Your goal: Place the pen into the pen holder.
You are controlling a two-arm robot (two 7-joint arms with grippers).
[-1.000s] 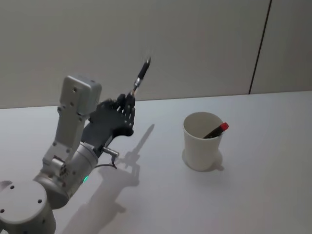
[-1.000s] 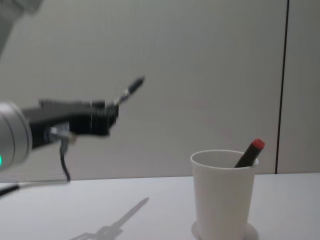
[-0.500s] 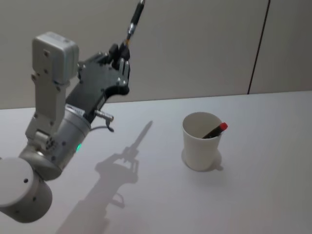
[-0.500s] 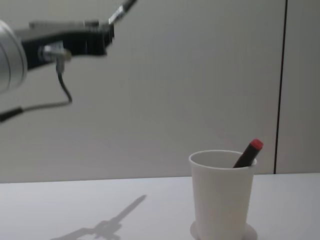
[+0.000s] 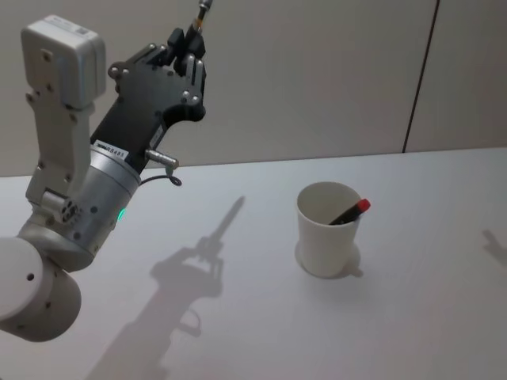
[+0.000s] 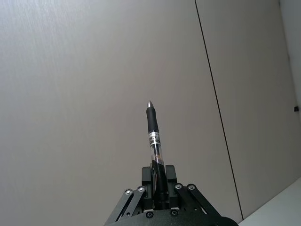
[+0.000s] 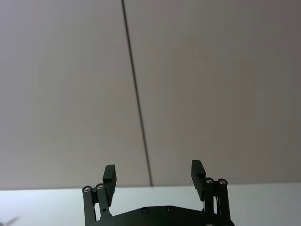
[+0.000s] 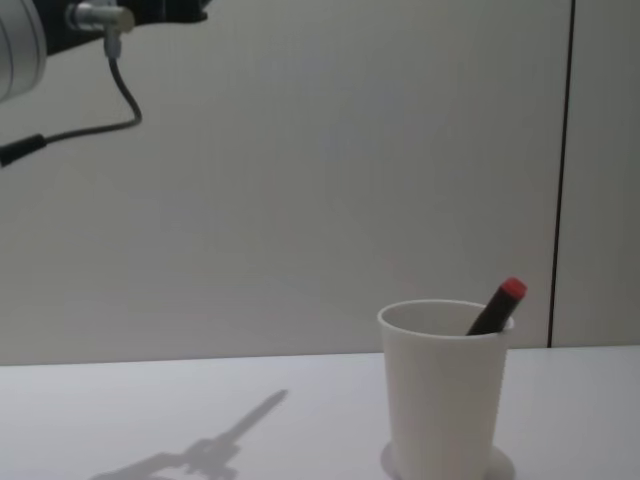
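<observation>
Over the last second I have watched the left pincer (image 5: pixel 188 46) climb from mid-height to high at the upper left of the head view. Its black body has risen to the very top left corner of the chest view. It is clenched on the pen (image 6: pixel 154 136) near the pen's lower end. The barrel stands out beyond the fingertips and its tip points up towards the wall (image 5: pixel 317 79).

The pen holder (image 5: pixel 326 233), a plain white paper cup, stands upright on the desk to the right of that arm and well apart from it. It has not shifted. A red-capped marker (image 5: pixel 352 212) already leans against its right rim. The pincer's shadow (image 5: pixel 202 261) lies on the desk to the left of the cup.

I read the lift as clearance gained for the carry, not progress towards the cup: the pen is higher but no nearer the opening. By my judgement the arm must next swing right and tip the pen over so one end faces down into the cup. The free space is on the cup's left side, away from the marker.

The right pincer (image 7: pixel 153 172) is released and empty, moving and facing the wall.
</observation>
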